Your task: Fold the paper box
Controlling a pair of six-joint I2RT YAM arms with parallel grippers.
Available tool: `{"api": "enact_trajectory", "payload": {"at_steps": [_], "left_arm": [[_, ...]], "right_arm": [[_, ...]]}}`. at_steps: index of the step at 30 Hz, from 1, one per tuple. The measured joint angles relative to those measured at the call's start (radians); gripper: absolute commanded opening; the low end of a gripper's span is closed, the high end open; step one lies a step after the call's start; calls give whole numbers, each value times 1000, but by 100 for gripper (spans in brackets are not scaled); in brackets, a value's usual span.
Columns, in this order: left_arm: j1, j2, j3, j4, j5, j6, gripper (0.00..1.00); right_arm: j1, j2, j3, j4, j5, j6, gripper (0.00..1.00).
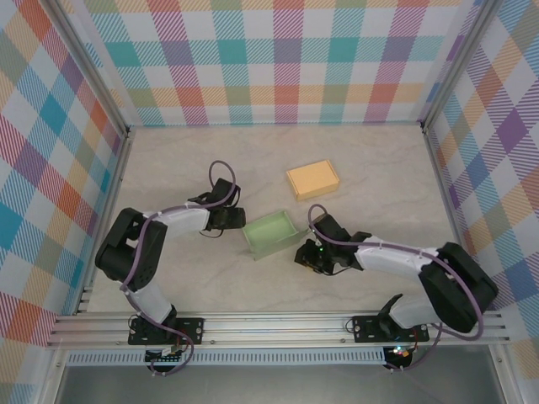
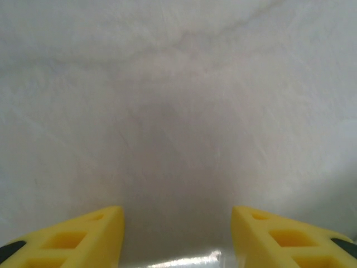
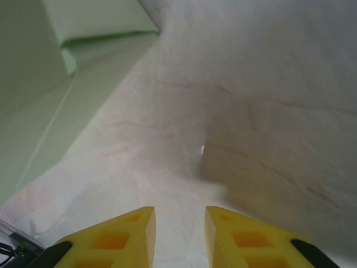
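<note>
Box (image 1: 271, 233) green, betw. L pincer (image 1: 237, 220) & R pincer (image 1: 302, 253); jaws apart.

yellow claw (image 2: 177, 241) over pale marbled table (image 2: 178, 100)

You are looking at a robot lab test booth: a marble-look table (image 1: 168, 168) boxed in by checked walls (image 1: 286, 59), with a left arm (image 1: 160, 227) and a right arm (image 1: 396, 261) bolted to a metal rail (image 1: 278, 324).
</note>
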Motion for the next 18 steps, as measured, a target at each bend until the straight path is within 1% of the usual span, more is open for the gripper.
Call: {"api": "enact_trajectory", "payload": {"at_steps": [5,9,14,18], "left_arm": [[-26,-91,-101,28,42,-51,53],[-72,-164,-179,57,64,-108,53],[-173,-241,-262,99,57,-193,53],[-286,-259,-288,138,27,-267,53]], "right_arm": [[-63,92,3,124,-50,-1,29],[-112,145,42,163,-76,-22,30],[-176,220,119,183,-110,-78,30],[-241,324,233,174,-161,-144,31]]}}
